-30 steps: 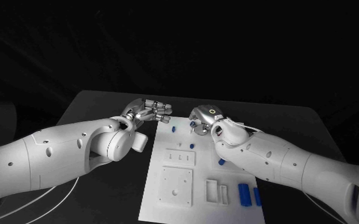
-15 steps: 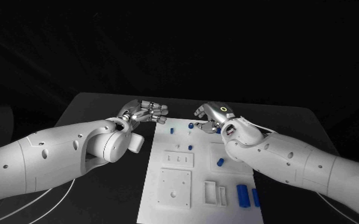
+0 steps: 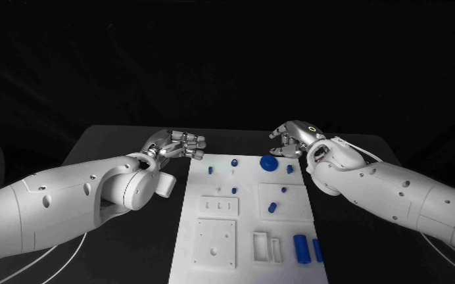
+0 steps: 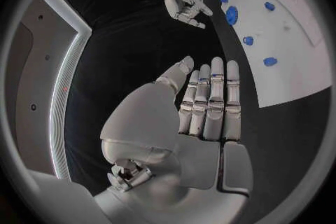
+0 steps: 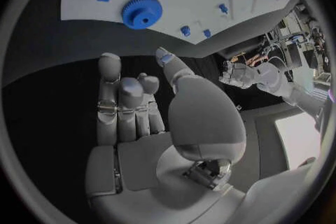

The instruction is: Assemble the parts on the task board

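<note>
Both the left robot hand [image 3: 178, 144] and right robot hand [image 3: 294, 137] hang released beside the flat white plastic task board [image 3: 248, 231]; a careless reach could knock the round blue toothed gear [image 3: 269, 163] out of place.

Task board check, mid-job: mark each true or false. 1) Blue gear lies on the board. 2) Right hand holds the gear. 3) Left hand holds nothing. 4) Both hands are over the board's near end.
1) True: the blue gear lies on the task board, near its far end.
2) False: the right hand holds nothing; the gear lies apart from it.
3) True: the left hand is empty, beside the board.
4) False: both hands are at the far end.
</note>
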Robot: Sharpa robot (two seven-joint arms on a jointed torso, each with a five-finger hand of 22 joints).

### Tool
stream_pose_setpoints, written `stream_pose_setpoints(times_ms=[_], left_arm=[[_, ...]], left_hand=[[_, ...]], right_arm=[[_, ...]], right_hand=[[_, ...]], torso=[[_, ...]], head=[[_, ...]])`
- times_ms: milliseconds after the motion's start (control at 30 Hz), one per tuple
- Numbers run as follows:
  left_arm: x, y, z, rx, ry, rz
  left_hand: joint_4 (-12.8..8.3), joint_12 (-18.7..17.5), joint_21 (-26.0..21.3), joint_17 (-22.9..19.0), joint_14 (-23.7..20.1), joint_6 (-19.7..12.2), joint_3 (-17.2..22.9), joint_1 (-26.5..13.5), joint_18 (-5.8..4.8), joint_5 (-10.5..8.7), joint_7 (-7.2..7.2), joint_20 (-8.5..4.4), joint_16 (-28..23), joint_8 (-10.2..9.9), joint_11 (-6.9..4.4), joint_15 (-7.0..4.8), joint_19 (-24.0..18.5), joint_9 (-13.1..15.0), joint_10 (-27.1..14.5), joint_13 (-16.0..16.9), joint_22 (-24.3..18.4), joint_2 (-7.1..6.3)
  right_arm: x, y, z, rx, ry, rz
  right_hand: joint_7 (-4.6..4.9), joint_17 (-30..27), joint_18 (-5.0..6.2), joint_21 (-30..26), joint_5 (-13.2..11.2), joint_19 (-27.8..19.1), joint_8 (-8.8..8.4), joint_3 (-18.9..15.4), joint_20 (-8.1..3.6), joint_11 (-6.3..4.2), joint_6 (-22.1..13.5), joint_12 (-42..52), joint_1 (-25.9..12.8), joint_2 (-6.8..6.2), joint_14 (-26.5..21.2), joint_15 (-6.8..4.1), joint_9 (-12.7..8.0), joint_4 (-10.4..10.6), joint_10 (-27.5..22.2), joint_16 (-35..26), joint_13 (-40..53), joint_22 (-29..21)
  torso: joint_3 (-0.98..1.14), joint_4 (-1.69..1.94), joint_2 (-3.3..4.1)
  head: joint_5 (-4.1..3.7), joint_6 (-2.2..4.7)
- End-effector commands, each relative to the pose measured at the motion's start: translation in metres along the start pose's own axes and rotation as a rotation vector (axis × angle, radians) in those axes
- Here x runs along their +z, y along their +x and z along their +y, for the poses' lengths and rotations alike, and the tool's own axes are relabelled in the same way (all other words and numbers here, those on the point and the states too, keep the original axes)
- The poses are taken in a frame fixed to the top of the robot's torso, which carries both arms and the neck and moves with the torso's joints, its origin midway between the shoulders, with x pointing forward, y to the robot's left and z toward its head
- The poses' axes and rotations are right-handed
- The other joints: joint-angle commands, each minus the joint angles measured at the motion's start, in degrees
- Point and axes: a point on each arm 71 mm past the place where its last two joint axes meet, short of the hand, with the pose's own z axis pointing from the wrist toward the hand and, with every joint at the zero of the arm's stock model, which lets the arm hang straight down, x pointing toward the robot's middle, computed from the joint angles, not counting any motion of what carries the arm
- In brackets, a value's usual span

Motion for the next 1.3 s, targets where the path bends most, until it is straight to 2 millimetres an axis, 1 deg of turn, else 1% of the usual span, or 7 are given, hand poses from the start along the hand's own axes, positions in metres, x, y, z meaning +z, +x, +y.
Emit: stream_pose_setpoints(times_ms=[33,200,400,500,700,1100,1300], left_arm=[[0.001,0.002,-0.002,-0.002,0.016,0.017],[0.001,0.002,-0.002,-0.002,0.016,0.017],[0.001,0.002,-0.002,-0.002,0.016,0.019],[0.001,0.002,-0.002,-0.002,0.016,0.02],[0.001,0.003,-0.002,-0.002,0.015,0.021],[0.001,0.005,-0.002,-0.004,0.015,0.027],[0.001,0.005,-0.002,-0.003,0.015,0.029]], left_hand=[[0.1,-0.3,-0.1,0.0,0.0,-0.4,0.4,-0.1,1.1,-0.28,0.14,-0.01,-0.2,0.0,-0.1,0.36,0.3,0.0,-0.3,0.0,-0.1,-0.47],[0.1,-0.3,-0.1,0.0,0.0,-0.4,0.4,-0.1,1.1,-0.28,0.14,-0.01,-0.2,0.0,-0.1,0.36,0.3,0.0,-0.3,0.0,-0.1,-0.47],[0.1,-0.3,0.0,0.0,0.0,-0.5,0.3,-0.2,1.1,-0.24,0.16,-0.02,-0.3,0.0,-0.05,0.38,0.3,0.0,-0.4,0.0,-0.1,-0.45],[0.1,-0.3,0.0,0.0,0.0,-0.5,0.3,-0.2,1.1,-0.24,0.16,-0.02,-0.3,0.0,-0.05,0.38,0.3,0.0,-0.4,0.0,-0.1,-0.45],[0.1,-0.3,0.0,0.0,0.0,-0.5,0.3,-0.2,1.1,-0.24,0.16,-0.02,-0.3,0.0,-0.05,0.38,0.3,0.0,-0.4,0.0,-0.1,-0.45],[0.1,-0.3,0.0,0.0,0.0,-0.5,0.3,-0.2,1.1,-0.24,0.16,-0.02,-0.3,0.0,-0.05,0.38,0.3,0.0,-0.4,0.0,-0.1,-0.45],[0.1,-0.3,0.0,0.0,0.0,-0.5,0.3,-0.2,1.1,-0.24,0.16,-0.02,-0.3,0.0,-0.05,0.38,0.3,0.0,-0.4,0.0,-0.1,-0.45]], right_arm=[[0.0,0.008,-0.007,0.026,0.005,0.13],[0.003,0.012,-0.012,0.028,0.019,0.163],[0.005,0.021,-0.01,0.03,0.021,0.213],[0.005,0.025,-0.01,0.029,0.025,0.223],[0.007,0.029,-0.012,0.022,0.034,0.216],[0.009,0.04,-0.01,0.014,0.037,0.239],[0.009,0.043,-0.009,0.014,0.037,0.245]], right_hand=[[0.31,3.6,1.17,2.3,0.7,0.2,-0.1,-0.5,0.37,-0.48,0.1,5.4,0.1,0.36,0.5,0.33,0.0,0.5,0.7,1.0,4.0,2.3],[0.49,6.5,1.4,3.8,1.5,0.6,-0.09,-1.5,0.57,-0.29,-0.7,9.0,0.2,0.36,1.1,0.52,0.0,1.4,1.6,1.3,6.6,4.6],[0.77,8.4,1.57,4.7,2.9,1.1,-0.06,-4.9,0.81,-0.02,-2.3,10.6,0.3,0.66,1.4,0.75,0.0,2.5,2.1,2.1,7.8,5.9],[0.89,8.9,1.63,5.1,2.5,1.2,-0.12,-6.2,0.91,0.09,-2.8,10.9,0.8,0.87,1.5,0.83,0.0,3.0,2.1,2.2,8.0,6.1],[0.94,9.0,1.65,5.4,2.3,1.2,-0.12,-6.6,0.95,0.14,-3.0,11.2,1.0,0.93,1.5,0.86,0.0,3.5,2.2,2.2,8.2,6.2],[0.97,9.4,1.62,6.2,2.4,1.3,-0.11,-6.7,0.98,0.17,-3.1,11.6,1.0,1.09,1.6,0.89,0.0,3.9,2.3,2.5,8.5,6.3],[0.96,9.4,1.62,6.2,2.3,1.2,-0.09,-6.8,0.99,0.16,-3.1,11.6,0.9,1.22,1.6,0.9,0.0,4.0,2.3,2.5,8.5,6.3]], torso=[[0.1,-0.02,0.02],[0.01,0.03,0.11],[-0.09,0.16,0.13],[-0.1,0.1,0.14],[-0.19,0.11,0.07],[-0.11,0.04,0.09],[-0.17,0.07,0.07]], head=[[-0.4,-0.06],[-0.53,-0.17],[-0.72,-0.51],[-0.69,-0.7],[-0.69,-0.77],[-0.5,-1.08],[-0.5,-1.13]])
